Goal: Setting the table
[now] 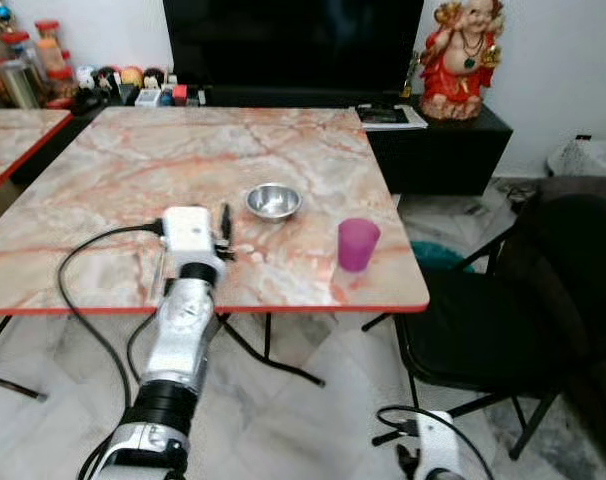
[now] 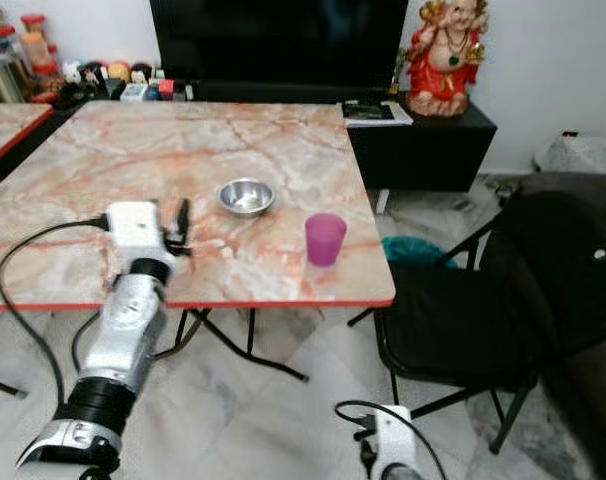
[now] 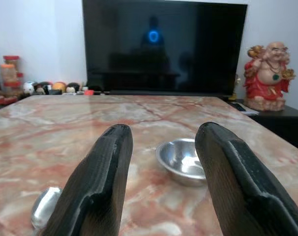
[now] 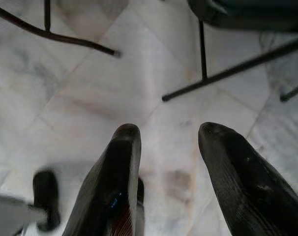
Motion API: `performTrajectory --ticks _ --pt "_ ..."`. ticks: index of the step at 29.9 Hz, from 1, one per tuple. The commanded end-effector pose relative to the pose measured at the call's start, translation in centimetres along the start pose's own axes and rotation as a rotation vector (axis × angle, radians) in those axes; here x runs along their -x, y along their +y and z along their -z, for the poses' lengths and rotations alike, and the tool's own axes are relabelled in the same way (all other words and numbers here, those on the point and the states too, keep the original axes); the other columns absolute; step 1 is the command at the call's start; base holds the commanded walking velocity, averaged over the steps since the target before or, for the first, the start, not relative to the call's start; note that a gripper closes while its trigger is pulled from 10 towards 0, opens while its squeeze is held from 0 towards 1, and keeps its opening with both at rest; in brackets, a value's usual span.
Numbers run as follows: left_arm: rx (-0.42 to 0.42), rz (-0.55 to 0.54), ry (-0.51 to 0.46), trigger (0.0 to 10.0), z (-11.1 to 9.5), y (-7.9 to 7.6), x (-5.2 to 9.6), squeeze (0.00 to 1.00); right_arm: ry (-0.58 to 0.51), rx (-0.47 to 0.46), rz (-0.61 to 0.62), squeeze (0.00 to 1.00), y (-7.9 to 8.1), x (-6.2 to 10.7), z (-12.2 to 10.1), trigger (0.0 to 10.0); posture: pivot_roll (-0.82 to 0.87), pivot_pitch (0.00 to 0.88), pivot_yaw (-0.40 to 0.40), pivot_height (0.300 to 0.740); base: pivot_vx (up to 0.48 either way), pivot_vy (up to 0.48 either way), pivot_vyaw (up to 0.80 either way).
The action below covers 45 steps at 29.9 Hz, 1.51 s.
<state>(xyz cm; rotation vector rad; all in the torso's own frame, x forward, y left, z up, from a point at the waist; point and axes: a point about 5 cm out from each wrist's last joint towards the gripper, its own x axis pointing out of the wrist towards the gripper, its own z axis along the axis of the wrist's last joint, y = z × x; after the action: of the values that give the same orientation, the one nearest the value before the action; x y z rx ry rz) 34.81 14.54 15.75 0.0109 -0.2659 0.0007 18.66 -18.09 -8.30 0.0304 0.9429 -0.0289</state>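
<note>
**Left arm over the bench, bowl ahead**

Left eye view: the left gripper (image 1: 224, 225) lies low over the marble bench (image 1: 133, 170), its fingers pointing toward the far edge. A steel bowl (image 1: 273, 201) sits just beyond and to the right of the fingers; a purple cup (image 1: 358, 244) stands near the bench's right front corner, apart from the bowl. A black chair (image 1: 503, 310) stands to the right of the bench. A cable (image 1: 78, 300) loops from the wrist down past the bench edge. The right gripper (image 1: 413, 462) hangs well above the floor, idle and cut off by the frame.

Right eye view: the same layout — nothing extra to add, though the cup looks close to the edge.

Left wrist view: the two fingers (image 3: 97, 187) stand apart with nothing between them, released. The bowl (image 3: 183, 161) shows in the gap, partly hidden behind one finger. A small shiny object (image 3: 45, 210) — perhaps a spoon — lies on the bench beside the other finger; too little shows to be sure.

Right wrist view: the fingers (image 4: 114, 187) are spread over the tiled floor (image 4: 139, 88), holding nothing.

Risks, as I judge them: a reach for the bowl could push it across the smooth marble, since a finger would meet its rim first. A sideways sweep toward the cup might tip it off the corner. The trailing cable could snag on the bench edge.
</note>
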Motion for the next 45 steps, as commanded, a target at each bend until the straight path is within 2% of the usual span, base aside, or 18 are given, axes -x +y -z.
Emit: performTrajectory --ticks 1,37,45 --pt "-0.01 -0.014 -0.002 10.0 -0.3 0.8 -0.3 0.0 -0.021 -0.01 -0.028 0.0 1.1 -0.2 -0.6 10.0 0.01 0.0 -0.063 0.74 0.368 0.0 0.0" --pt "0.004 0.061 -0.005 10.0 -0.4 -0.7 -0.5 0.0 -0.011 0.007 -0.048 0.0 1.5 -0.2 -0.4 10.0 0.0 0.0 -0.046 0.74 0.365 0.0 0.0" --pt "0.015 0.078 -0.01 10.0 -0.6 -1.0 -0.7 0.0 -0.016 -0.005 -0.046 0.0 1.5 -0.2 -0.6 10.0 0.0 0.0 -0.046 0.74 0.0 0.0 0.0"
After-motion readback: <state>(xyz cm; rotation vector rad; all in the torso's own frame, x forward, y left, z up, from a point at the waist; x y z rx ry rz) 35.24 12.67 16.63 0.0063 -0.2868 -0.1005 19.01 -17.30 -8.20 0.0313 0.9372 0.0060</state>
